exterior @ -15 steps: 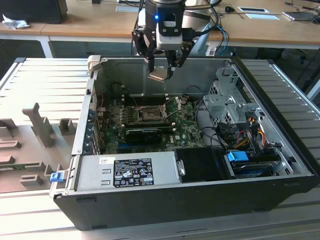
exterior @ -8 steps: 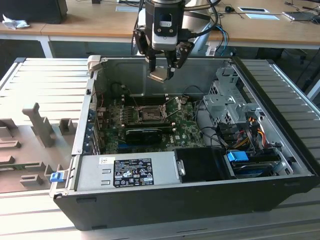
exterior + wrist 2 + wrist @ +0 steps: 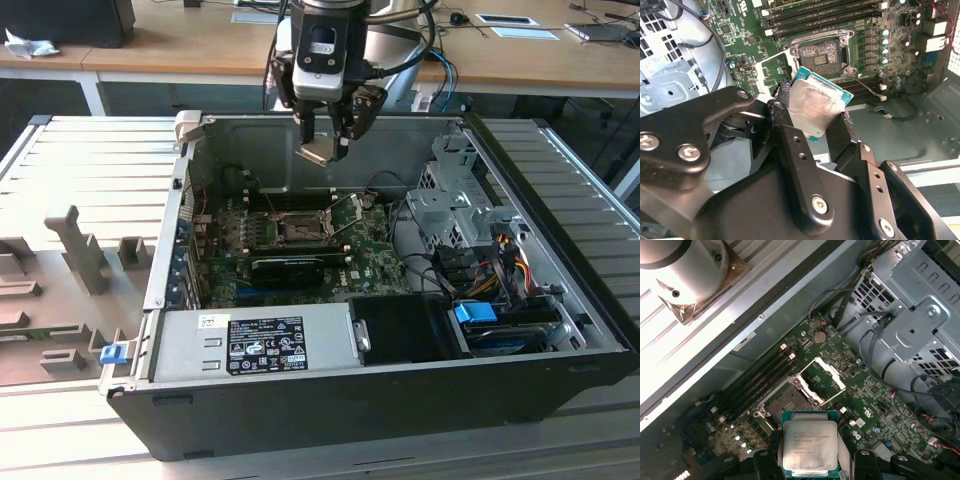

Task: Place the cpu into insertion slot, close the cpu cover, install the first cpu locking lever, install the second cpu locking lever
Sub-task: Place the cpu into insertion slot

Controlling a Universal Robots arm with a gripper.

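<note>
Clamping cpu (image 3: 807, 446), claw (image 3: 325, 152) above insertion slot (image 3: 821, 54), cover (image 3: 827, 374) raised

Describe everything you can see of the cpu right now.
The cpu is a thin square chip with a dull silvery metal lid that carries faint print, set on a green board whose edge shows around it. It is clamped by two opposite edges between the black fingers of the end effector, lid facing the wrist cameras. It hangs in the air above the motherboard, clear of the bare insertion slot, touching nothing but the fingers.
</note>
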